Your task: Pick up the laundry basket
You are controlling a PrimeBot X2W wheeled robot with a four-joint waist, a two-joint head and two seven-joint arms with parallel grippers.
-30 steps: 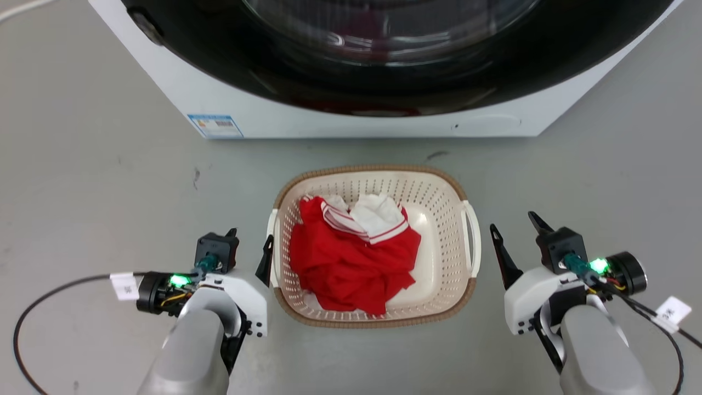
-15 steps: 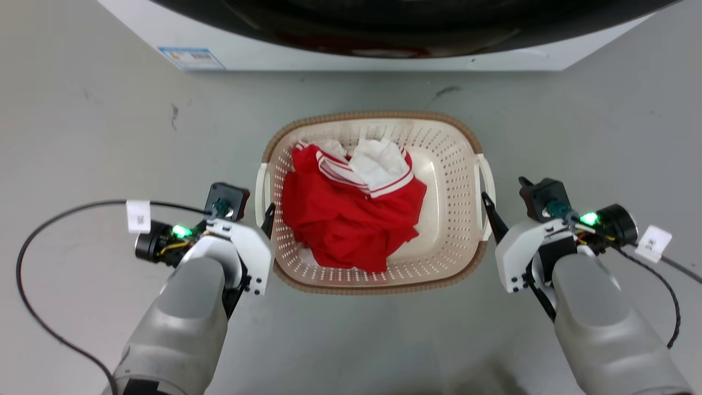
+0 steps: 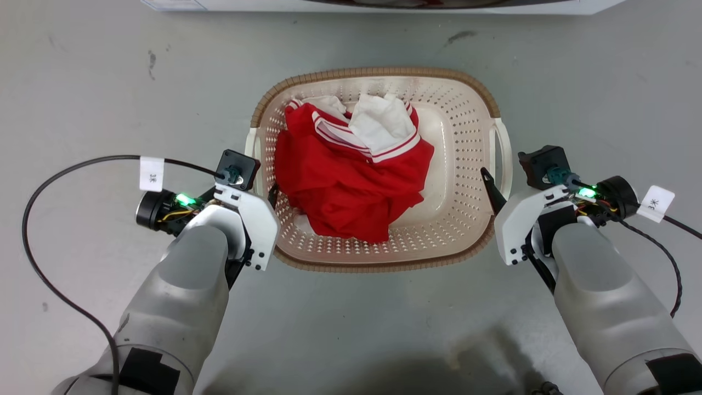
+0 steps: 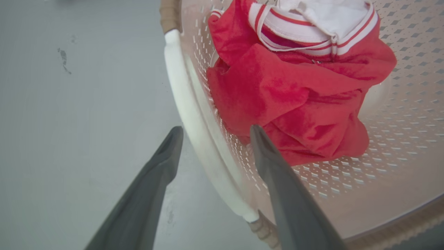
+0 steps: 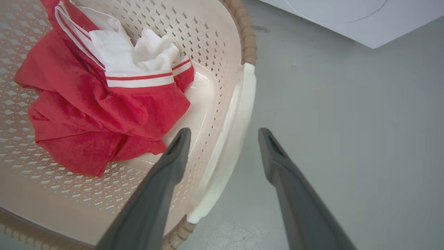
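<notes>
Left gripper (image 4: 215, 130) and right gripper (image 5: 224, 131), each spread wide astride a handle of the laundry basket (image 3: 378, 72)

One left finger hangs over the grey floor (image 3: 82, 82) and the other inside the basket, with the white left handle (image 4: 194, 114) between them; the right handle (image 5: 236, 114) lies likewise between the right fingers. Whether any finger touches plastic I cannot tell. The basket sits on the floor between both arms, near the washing machine (image 3: 384, 5), holding a crumpled red garment (image 3: 351, 186) and a white cloth (image 3: 384, 118)
</notes>
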